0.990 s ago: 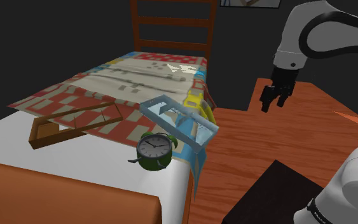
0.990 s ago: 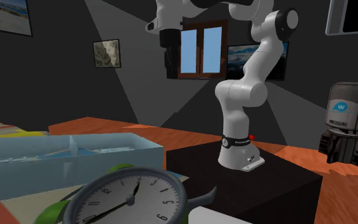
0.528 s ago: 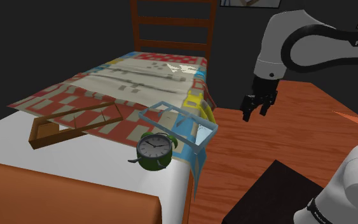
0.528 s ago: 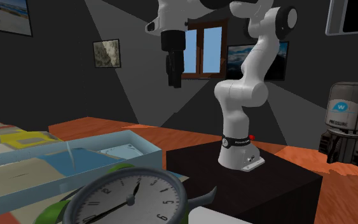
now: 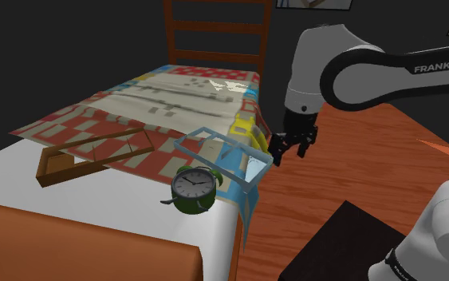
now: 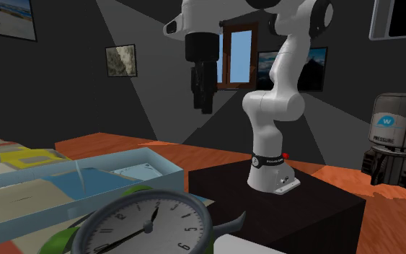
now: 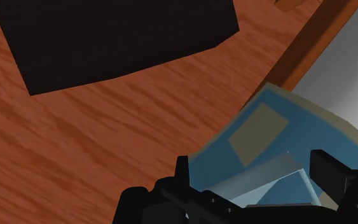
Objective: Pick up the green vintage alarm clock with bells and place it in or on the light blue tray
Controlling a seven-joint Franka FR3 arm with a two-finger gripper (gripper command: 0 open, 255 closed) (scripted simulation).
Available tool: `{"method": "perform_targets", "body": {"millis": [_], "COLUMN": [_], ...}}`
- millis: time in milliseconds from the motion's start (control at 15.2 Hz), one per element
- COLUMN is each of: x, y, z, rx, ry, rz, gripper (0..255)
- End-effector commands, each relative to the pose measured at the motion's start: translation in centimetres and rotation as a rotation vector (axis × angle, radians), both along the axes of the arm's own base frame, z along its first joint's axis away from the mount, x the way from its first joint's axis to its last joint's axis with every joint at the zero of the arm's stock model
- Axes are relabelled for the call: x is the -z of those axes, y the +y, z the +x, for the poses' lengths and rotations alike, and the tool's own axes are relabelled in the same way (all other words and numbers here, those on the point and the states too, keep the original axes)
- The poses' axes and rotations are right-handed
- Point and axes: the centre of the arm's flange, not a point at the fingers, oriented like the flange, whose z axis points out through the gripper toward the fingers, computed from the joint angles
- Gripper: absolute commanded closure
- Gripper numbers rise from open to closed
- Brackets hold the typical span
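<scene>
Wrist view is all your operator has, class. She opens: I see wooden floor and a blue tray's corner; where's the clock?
Observer: The green round alarm clock stands at the edge of the white bed, in front of the light blue tray in the shoulder view.
Operator: Is my hand over it?
Observer: No, the black hand hangs by the tray's corner, to the shoulder view's right of the clock.
Operator: Anything else nearby?
Observer: A brown wooden tray lies on the patchwork quilt.

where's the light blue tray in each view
Shoulder view: the tray sits near the middle, just behind the clock.
Second exterior view: the tray is at lower left, behind the clock.
Wrist view: the tray lies just beyond the open gripper.
Shared landmark: the black stand.
</scene>
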Motion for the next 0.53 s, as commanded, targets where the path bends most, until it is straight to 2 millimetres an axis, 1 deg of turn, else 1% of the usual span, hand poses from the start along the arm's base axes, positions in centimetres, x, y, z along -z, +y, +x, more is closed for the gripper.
{"method": "perform_targets", "body": {"millis": [0,462], "x": [0.6,2.8], "y": [2.5,11.2], "z": [0.4,2.9], "rx": [0.002,0.005], "ry": [-0.005,-0.022], "rz": [0.0,-0.003], "gripper": [0,0]}}
